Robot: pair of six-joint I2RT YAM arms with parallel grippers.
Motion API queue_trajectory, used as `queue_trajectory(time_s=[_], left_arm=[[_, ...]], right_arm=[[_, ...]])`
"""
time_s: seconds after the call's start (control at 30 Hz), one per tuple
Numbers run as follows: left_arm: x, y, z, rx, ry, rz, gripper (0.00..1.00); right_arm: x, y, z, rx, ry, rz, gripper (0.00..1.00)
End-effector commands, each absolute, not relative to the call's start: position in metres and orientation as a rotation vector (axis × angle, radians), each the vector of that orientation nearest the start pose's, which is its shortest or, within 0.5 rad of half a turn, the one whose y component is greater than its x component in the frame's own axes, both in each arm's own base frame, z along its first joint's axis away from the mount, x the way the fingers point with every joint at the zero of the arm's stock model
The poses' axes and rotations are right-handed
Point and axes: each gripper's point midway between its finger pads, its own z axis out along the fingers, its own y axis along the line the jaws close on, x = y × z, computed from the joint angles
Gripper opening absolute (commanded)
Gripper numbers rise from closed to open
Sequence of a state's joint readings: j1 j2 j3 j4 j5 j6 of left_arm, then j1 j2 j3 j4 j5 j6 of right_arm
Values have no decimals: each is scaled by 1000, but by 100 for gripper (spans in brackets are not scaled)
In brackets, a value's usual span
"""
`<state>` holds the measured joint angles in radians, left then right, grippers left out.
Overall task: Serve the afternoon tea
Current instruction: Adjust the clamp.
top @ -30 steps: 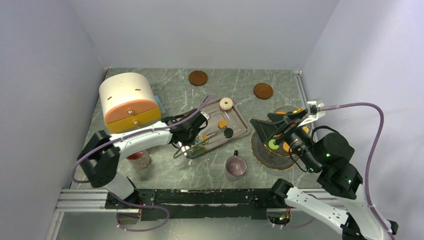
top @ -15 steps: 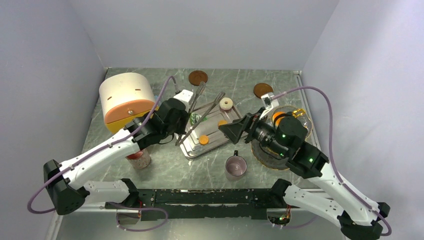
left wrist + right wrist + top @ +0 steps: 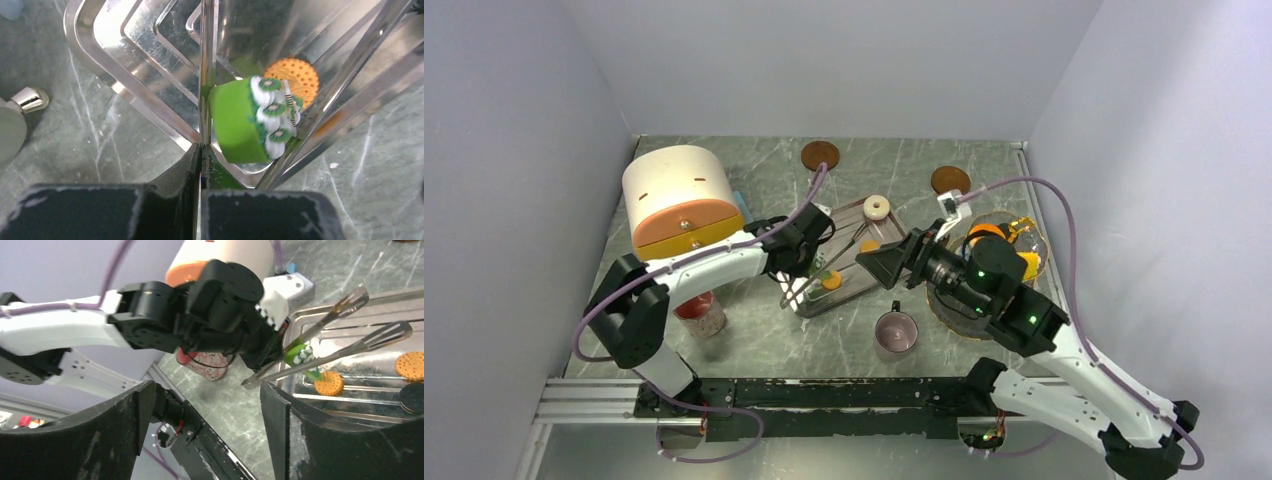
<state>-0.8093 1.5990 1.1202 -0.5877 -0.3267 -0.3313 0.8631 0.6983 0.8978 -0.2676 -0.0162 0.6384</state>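
Left tool (image 3: 201,150) clamped on steel tongs (image 3: 207,75) pinching green kiwi-topped treat (image 3: 235,125); looks light, soft, slippery, so grip sides gently. Right tool (image 3: 205,390) wide, empty.

In the top view, the right arm (image 3: 999,285) covers most of the glass plate (image 3: 946,312) at centre right, and the left arm (image 3: 714,268) hides part of the jar (image 3: 704,318). In the right wrist view, a black biscuit (image 3: 412,399) is cut by the right edge. In the left wrist view, the tongs (image 3: 207,60) run off the top edge.
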Motion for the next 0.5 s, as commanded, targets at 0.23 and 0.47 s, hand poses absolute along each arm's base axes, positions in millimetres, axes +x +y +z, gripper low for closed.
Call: queue_trajectory(time_s=[0.23,0.47], left_arm=[[275,-250,145,438,2439,-365,5],[271,-253,149,448,2429,-429,5]], right_arm=[[204,274,268,-288,1923,991,57],[225,304,236,-225,2004,1014,55]])
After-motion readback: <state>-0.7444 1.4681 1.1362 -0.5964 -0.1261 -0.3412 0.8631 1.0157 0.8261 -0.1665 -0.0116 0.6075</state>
